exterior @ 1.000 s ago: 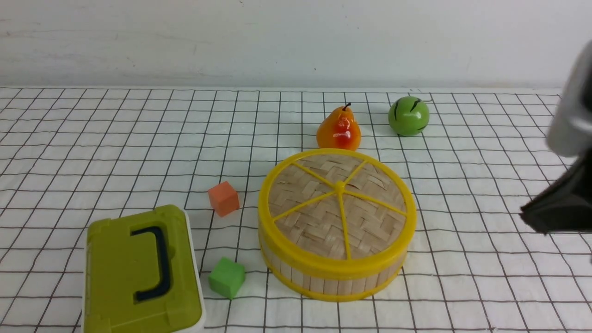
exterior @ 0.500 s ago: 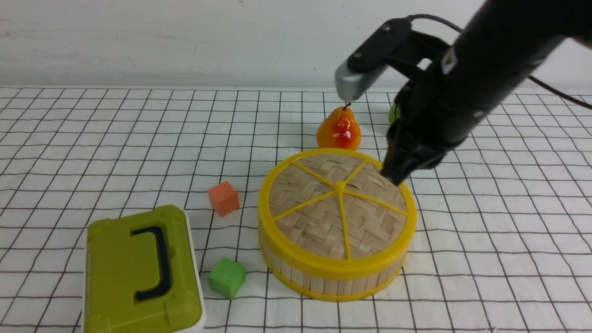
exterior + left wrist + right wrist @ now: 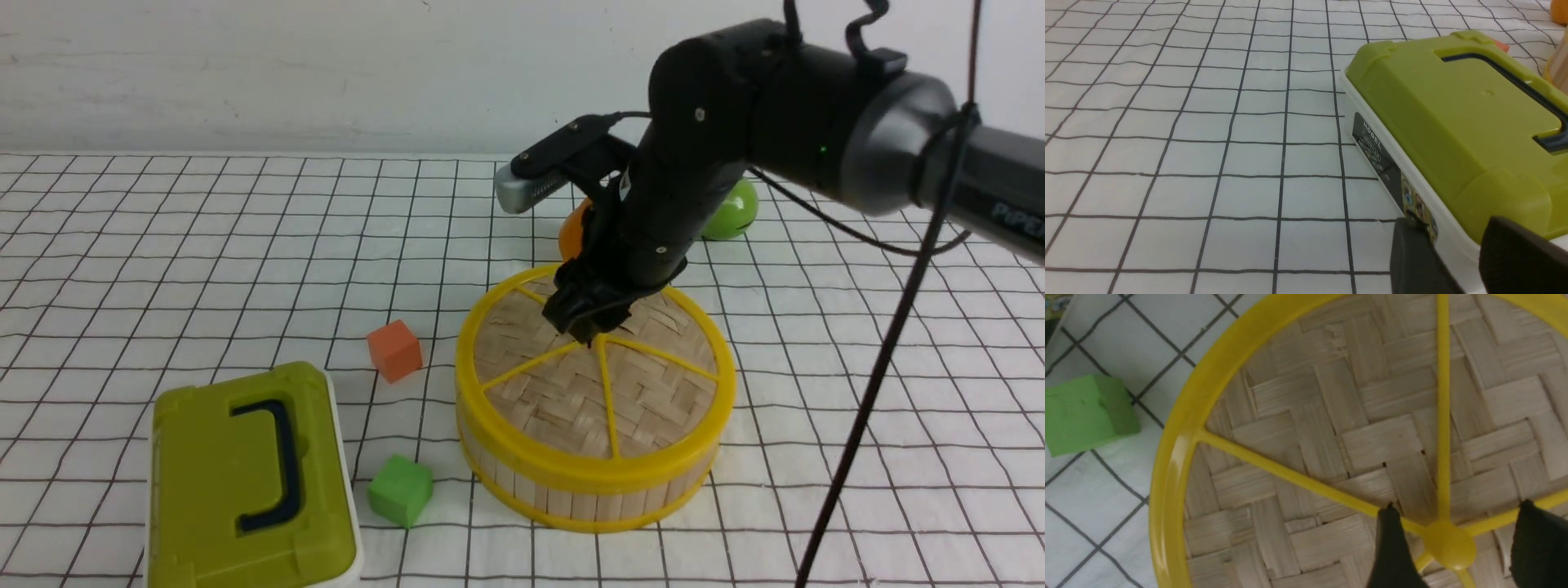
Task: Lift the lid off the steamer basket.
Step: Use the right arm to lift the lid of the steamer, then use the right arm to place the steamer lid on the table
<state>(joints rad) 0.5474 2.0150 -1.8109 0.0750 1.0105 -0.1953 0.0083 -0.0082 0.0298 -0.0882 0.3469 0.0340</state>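
The lid, woven tan bamboo with a yellow rim and spokes, lies flat on the steamer basket at the table's centre right. My right gripper points down at the lid's centre. In the right wrist view this gripper is open, its two dark fingertips on either side of the yellow hub, just above the weave, with nothing held. My left gripper shows only in its wrist view, open and empty beside a corner of the olive-green box.
The olive-green box with a dark handle sits front left. An orange cube and a green cube lie left of the basket. Behind it are a pear, mostly hidden by the arm, and a green ball. A cable hangs at right.
My right arm has swung in from the right edge to above the lid's centre, and its jaws have opened. The lid and basket have not moved.
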